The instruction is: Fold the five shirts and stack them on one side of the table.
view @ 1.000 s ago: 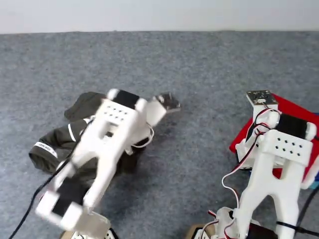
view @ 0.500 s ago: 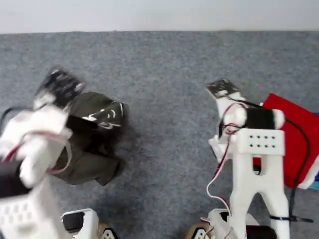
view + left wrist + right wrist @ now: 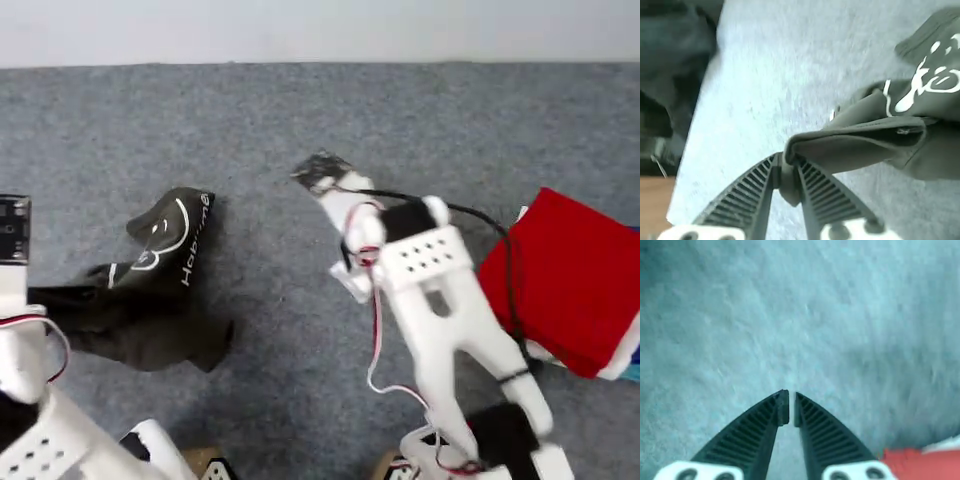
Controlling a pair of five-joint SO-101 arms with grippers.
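Nearest, at the front edge of the worktop (image 3: 400,120), both arm bases sit side by side.

Left hand (image 3: 787,165): closed on a thick fold of the dark olive shirt (image 3: 150,300), pinching it between the two ribbed tips. The pinched fold is pulled out toward the left arm, at the left edge of the worktop. The rest of the shirt lies crumpled on the left part of the grey surface. One flap with white print faces up at its far end.

Right hand (image 3: 789,407): tips pressed almost together, only a thin slit between them, nothing held. It hangs over bare grey surface near the middle of the worktop, well apart from the dark olive shirt.

Red shirt (image 3: 570,280): folded, lying at the right side of the worktop, just beside the right arm. It rests on top of other folded clothes (image 3: 628,358), whose white and blue edges show beneath it at the right.

Farther back, the grey worktop runs to a pale wall (image 3: 300,30).
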